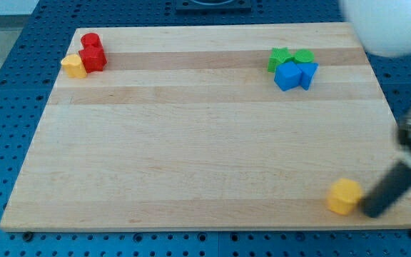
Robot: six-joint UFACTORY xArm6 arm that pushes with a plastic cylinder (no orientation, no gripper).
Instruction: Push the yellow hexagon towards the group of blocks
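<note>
Tip state: there are no jaws on this rig, so nothing opens, shuts or grips; my tip (pixel 370 212) is the lower end of a straight dark rod coming in blurred from the view's right edge.
Tip position: it sits just to the view's right of the yellow hexagonal wooden block (pixel 344 196), very close; whether it touches the block's side I cannot tell.
Task block: the yellow hexagon lies near the view's bottom right corner of the pale wooden board (pixel 191 157), close to the front edge and alone there.
Nearest group: a green block (pixel 279 58), a second green block (pixel 304 56), a blue cube (pixel 287 76) and a blue angular block (pixel 308 73) huddle touching at the view's upper right, well apart from the hexagon.
Other group: a red cylinder (pixel 90 41), a red cube-like block (pixel 93 58) and a small yellow block (pixel 73 66) cluster at the view's upper left, farther off still.
Progress: I judge the push is at its start; the hexagon is far from either cluster and nearly all the travel is left.
Which group: the task sentence does not say; the green and blue one is closer.
Orientation: the hexagon rests flat, top face up, roughly as wide as it is deep, so no long axis or heading can be made out.
Push line: from the tip's present side, a push would drive the block toward the view's left rather than upward.
</note>
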